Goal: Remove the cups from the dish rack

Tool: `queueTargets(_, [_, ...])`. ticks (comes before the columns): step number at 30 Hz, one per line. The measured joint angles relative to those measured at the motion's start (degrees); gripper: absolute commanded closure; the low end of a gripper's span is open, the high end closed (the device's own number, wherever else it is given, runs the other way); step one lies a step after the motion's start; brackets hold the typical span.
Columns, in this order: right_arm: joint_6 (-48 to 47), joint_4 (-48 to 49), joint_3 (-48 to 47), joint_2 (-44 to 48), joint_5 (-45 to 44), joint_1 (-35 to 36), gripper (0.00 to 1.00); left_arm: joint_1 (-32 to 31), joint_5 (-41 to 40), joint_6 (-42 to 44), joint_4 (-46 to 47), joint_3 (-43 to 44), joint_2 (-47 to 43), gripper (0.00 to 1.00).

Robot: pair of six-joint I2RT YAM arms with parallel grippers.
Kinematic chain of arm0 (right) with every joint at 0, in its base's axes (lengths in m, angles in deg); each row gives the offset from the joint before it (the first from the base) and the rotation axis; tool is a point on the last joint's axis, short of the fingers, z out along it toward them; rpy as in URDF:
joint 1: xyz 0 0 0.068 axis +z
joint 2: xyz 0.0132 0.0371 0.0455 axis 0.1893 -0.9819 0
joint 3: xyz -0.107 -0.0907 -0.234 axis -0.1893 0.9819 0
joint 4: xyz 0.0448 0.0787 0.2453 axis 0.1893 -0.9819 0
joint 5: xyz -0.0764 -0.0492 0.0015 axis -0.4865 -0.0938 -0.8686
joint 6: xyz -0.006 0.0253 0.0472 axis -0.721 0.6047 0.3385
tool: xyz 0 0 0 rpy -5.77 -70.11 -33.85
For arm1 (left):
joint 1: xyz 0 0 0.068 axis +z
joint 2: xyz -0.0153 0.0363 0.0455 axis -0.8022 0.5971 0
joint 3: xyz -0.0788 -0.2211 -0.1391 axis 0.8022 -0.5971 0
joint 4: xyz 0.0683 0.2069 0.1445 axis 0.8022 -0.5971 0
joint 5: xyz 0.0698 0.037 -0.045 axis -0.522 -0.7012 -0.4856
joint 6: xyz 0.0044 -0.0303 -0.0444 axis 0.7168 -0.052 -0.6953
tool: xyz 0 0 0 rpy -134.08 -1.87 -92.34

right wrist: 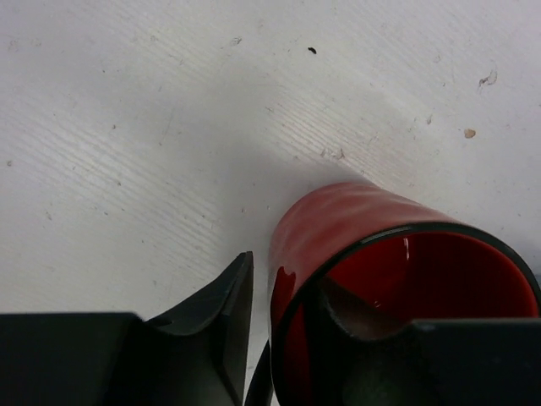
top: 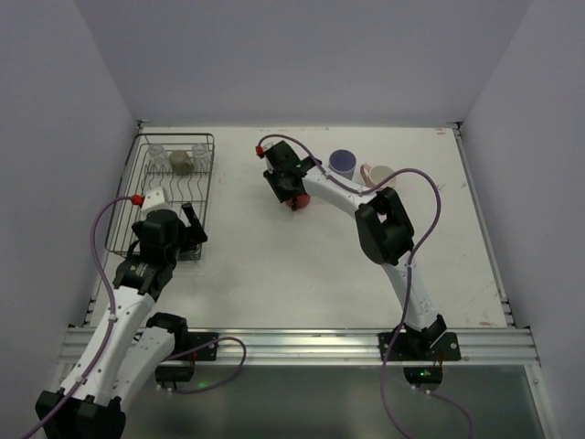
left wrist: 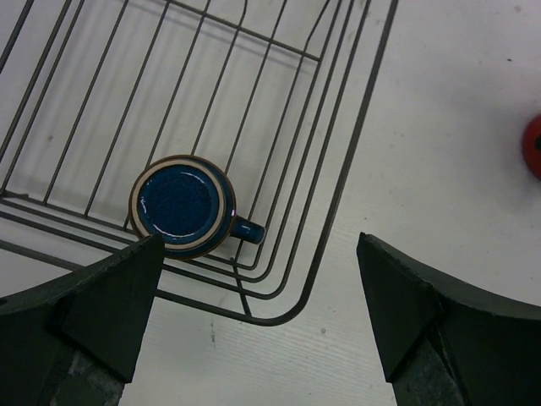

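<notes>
We see the left gripper (left wrist: pixel 258 317), jaws spread wide and empty, above the near corner of the dish rack (top: pixel 175 190), where the dark blue cup (left wrist: pixel 182 205) sits. The right gripper (right wrist: pixel 287 330) is opening around the wall of the red mug (right wrist: pixel 363 220), one finger inside the rim, over the table (top: pixel 274 274). The lavender tumbler (top: pixel 343 165) and pale pink mug (top: pixel 379 174) stand nearby. The clear glasses (top: pixel 157 154) and beige-olive mug (top: pixel 182 163) occupy the rack's far end.
</notes>
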Motion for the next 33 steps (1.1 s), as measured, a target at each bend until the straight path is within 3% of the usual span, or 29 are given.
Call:
queueTargets(1, [0.0,0.4,0.5,0.3,0.0,0.0,0.61,0.0,-0.9,-0.7,-0.4,0.0,0.8,0.00])
queueTargets(2, [0.1,0.4,1.0,0.7,0.1,0.0,0.43,0.0,-1.7,-1.1,-0.9,0.2,1.6,0.00])
queueTargets(6, [0.5,0.6,3.5,3.5,0.7,0.0,0.22,0.0,-4.9,-3.2,-1.6,0.7,3.5,0.00])
queueTargets(18, [3.0,5.2,14.2,25.0,6.2,0.0,0.21,1.6,-12.6,-6.4,-2.4,4.5,9.0,0.01])
queueTargets(26, [4.8,8.4,20.3,33.9,9.3,0.0,0.21,11.0,-6.9,-5.5,-2.3,4.5,15.1,0.01])
queueTargets(33, [5.9,9.6,21.7,35.2,11.8,0.2,0.21,11.6,-2.4,-3.5,-1.9,6.1,20.4,0.02])
